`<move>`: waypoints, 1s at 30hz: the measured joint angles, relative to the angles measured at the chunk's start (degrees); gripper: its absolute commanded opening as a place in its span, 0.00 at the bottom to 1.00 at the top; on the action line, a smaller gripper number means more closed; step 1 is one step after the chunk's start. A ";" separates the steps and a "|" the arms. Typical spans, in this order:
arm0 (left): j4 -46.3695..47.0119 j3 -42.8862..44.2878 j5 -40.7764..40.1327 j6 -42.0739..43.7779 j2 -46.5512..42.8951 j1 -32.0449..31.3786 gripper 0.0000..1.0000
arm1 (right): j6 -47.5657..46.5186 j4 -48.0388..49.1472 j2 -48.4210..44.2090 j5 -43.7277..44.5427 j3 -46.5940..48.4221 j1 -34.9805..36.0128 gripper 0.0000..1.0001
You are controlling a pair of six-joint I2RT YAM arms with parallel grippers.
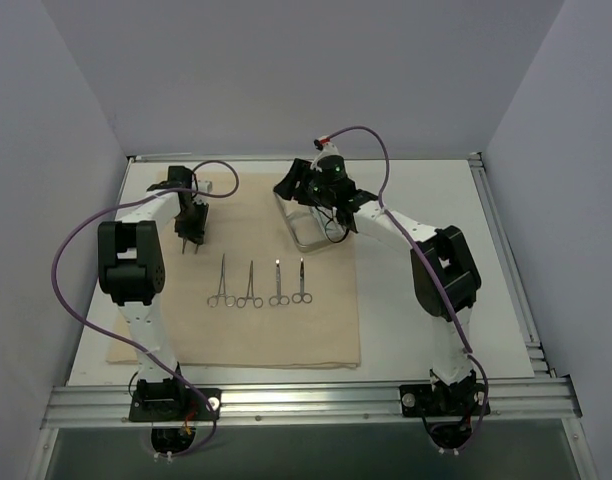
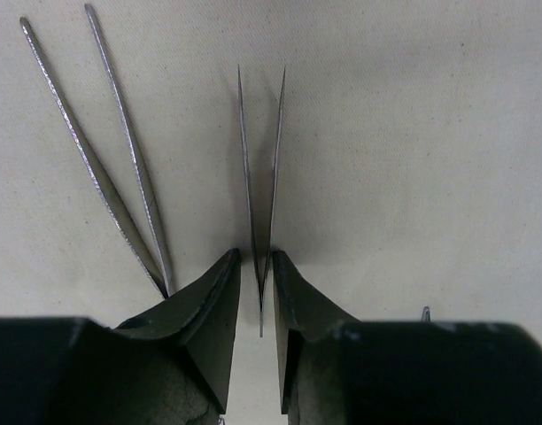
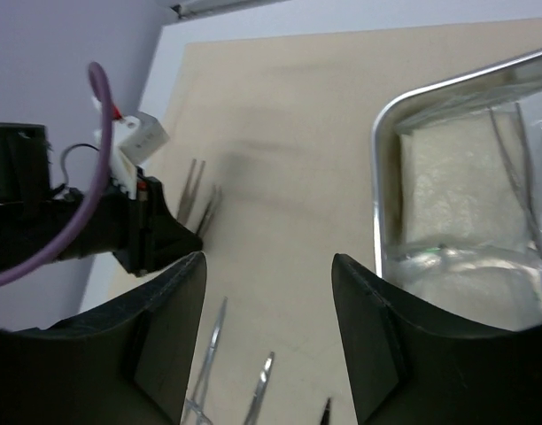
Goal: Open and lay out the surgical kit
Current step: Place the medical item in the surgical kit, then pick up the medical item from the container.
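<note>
On the left part of the cloth: two tweezers lie side by side, tips pointing away from the left wrist camera. The splayed tweezers are the outer pair and the narrow tweezers are just to their right.
Left tool: low over the cloth and parted only a little. Its fingers flank the joined end of the narrow tweezers. A thin gap shows on each side, so nothing is pinched.
Middle of the cloth: four ring-handled instruments lie in a neat row, rings toward the arms and tips away, each apart from the next. I cannot tell forceps from scissors.
Right tool: spread wide with nothing between its fingers. It hangs over bare cloth just left of the tray.
Steel tray: sits at the far right edge of the cloth.
Tray contents: a white gauze pad with a thin curved metal piece across it, and a glinting clear packet nearer the camera.
Cloth wrap: beige, opened flat, and covering the left and middle of the bench.
Bench: white, with an aluminium rail along the near edge where both arm bases are bolted.
Room: plain pale grey-lilac walls close in on three sides.
Cables: a purple cable loops from each arm.
</note>
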 measured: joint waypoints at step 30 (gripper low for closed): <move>-4.90 6.91 6.93 0.59 -7.28 0.28 0.35 | -31.74 -34.73 29.00 13.75 37.66 -3.10 0.18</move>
